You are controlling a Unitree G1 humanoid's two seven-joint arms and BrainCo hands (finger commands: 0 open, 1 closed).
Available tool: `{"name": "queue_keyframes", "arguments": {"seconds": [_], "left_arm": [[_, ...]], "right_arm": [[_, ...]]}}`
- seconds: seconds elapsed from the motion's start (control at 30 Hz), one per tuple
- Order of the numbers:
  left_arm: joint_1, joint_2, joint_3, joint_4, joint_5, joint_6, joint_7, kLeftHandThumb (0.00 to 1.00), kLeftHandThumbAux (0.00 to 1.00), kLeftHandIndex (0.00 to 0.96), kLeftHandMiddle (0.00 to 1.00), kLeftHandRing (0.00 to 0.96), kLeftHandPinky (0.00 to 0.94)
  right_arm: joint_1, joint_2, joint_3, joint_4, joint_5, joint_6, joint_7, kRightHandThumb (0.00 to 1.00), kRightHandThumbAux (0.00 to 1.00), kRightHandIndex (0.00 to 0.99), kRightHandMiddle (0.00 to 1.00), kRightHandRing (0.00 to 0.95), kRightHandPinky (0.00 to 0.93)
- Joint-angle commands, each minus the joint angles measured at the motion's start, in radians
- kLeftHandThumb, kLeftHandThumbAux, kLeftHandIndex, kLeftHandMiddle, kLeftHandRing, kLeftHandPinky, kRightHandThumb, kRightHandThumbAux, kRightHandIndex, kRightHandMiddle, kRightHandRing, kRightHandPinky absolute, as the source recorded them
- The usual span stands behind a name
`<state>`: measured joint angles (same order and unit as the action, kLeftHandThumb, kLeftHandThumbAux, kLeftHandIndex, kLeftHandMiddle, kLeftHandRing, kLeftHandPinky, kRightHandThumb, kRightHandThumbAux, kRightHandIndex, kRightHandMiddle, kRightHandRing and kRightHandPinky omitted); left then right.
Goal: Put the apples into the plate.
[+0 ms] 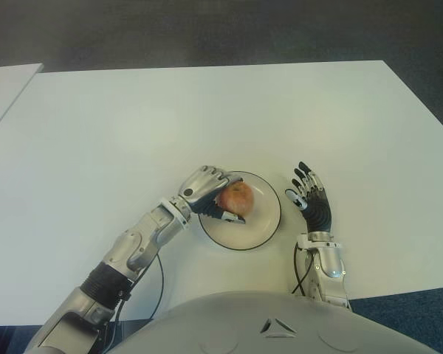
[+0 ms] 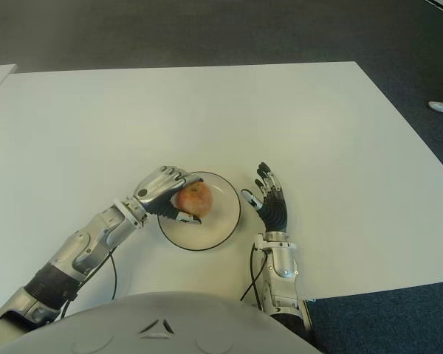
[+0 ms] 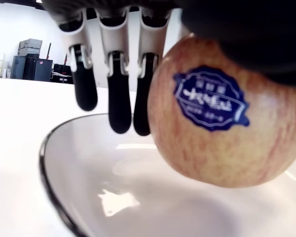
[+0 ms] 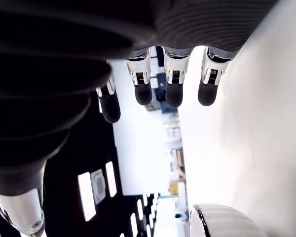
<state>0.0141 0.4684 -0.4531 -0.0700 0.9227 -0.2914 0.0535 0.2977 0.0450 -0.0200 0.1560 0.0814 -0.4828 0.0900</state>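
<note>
White table (image 1: 133,125) bears a plate (image 1: 264,225); left hand (image 1: 205,190) grips an apple (image 1: 237,198) over it, right hand (image 1: 310,196) spread.

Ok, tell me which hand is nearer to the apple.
Left. The left hand is over the white plate, its fingers closed around the apple. The right hand shows open beside the plate's right rim, apart from the apple.

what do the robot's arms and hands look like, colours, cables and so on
Both arms are silver-grey metal segments with black joints. The left hand has a silver shell back and white fingers ending in black rubbery tips. The right hand shows a black ribbed palm. A thin black cable loops beside each forearm.
</note>
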Motion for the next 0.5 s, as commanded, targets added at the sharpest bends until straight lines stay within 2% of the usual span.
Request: {"name": "queue_keyframes", "arguments": {"seconds": [0.03,0.27,0.5], "left_arm": [[0.003,0.003,0.005,-0.006,0.002,0.003,-0.005,0.283,0.34,0.301,0.372,0.332,0.309],[0.004,0.003,0.006,-0.009,0.006,-0.005,0.01,0.267,0.327,0.286,0.309,0.271,0.259],[0.01,0.005,0.01,-0.014,0.014,-0.008,0.026,0.259,0.303,0.218,0.16,0.12,0.112]], "right_arm": [[0.009,0.004,0.003,0.033,0.0,0.018,0.0,0.306,0.665,0.16,0.083,0.076,0.114],[0.01,0.003,0.004,0.033,-0.004,0.019,-0.002,0.305,0.666,0.163,0.087,0.078,0.118],[0.01,0.002,0.005,0.034,-0.002,0.014,0.001,0.333,0.673,0.168,0.096,0.091,0.135]]}}
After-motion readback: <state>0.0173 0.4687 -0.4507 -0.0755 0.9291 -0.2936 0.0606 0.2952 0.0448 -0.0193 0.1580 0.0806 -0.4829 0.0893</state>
